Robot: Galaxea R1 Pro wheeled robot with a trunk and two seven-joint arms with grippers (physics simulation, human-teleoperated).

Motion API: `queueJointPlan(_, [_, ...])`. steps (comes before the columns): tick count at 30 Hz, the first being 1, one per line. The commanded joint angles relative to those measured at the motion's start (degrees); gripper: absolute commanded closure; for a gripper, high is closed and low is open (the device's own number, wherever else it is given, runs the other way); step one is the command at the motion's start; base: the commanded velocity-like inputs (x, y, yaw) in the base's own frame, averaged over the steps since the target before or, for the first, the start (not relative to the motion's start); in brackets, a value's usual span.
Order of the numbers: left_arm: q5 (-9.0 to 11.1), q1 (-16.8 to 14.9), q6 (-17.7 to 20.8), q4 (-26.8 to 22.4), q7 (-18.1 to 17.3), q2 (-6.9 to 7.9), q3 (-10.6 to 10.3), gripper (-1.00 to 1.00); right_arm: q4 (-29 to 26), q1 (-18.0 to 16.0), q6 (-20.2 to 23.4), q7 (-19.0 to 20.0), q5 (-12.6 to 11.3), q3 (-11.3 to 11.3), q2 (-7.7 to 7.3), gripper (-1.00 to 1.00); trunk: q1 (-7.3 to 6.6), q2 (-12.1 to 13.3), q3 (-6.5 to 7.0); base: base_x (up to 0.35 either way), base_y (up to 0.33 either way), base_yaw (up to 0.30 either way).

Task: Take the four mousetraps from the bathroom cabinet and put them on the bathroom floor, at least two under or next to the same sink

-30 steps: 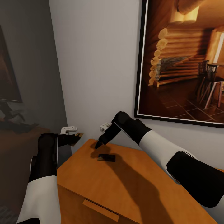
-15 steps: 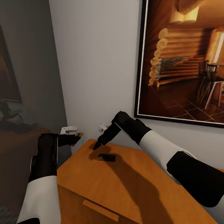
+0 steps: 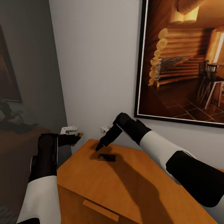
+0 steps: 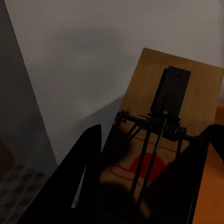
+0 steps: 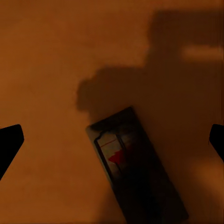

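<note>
Head view: robot's parked in front of an orange wooden dresser (image 3: pixel 130 183), with a big framed log-cabin painting (image 3: pixel 186 59) hanging on the white wall behind it.
Right gripper (image 3: pixel 100 145): hanging just above the dresser top, fingers pointing down and spread wide, holding nothing.
Loose mousetrap (image 3: pixel 106 157): lying flat on the dresser top, right below that gripper, sitting in the arm's shadow; not touching the fingers.
Right wrist view: same trap (image 5: pixel 135 163) sitting between the two black fingertips (image 5: pixel 9 142), well apart from both.
Left gripper (image 3: pixel 74 138): off the dresser's left edge, clamping a second mousetrap (image 4: pixel 158 135) between its fingers.
</note>
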Motion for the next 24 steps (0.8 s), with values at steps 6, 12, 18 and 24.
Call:
queueJointPlan(6, [-0.6,-0.07,0.11,-0.06,-0.55,-0.05,0.13,1.0,2.23,-0.09,0.44,-0.19,-0.4,0.29,0.0,-1.0,0.0,-0.04,-0.07,0.0,0.0,0.0])
queueJointPlan(12, [-0.6,-0.07,0.11,-0.06,-0.56,-0.05,0.13,1.0,2.9,-0.09,0.44,-0.18,-0.43,0.29,0.0,-1.0,0.0,-0.04,-0.07,0.0,0.0,0.0])
queueJointPlan(18, [-0.56,-0.07,0.11,-0.06,-0.56,-0.05,0.13,1.0,3.8,-0.09,0.44,-0.18,-0.46,0.31,0.0,-1.0,0.0,-0.04,-0.07,0.0,0.0,0.0])
queueJointPlan(24, [-0.58,-0.07,0.11,-0.06,-0.56,-0.05,0.13,1.0,5.74,-0.09,0.44,-0.15,-0.41,0.44,0.0,-1.0,0.0,-0.04,-0.07,0.0,0.0,0.0])
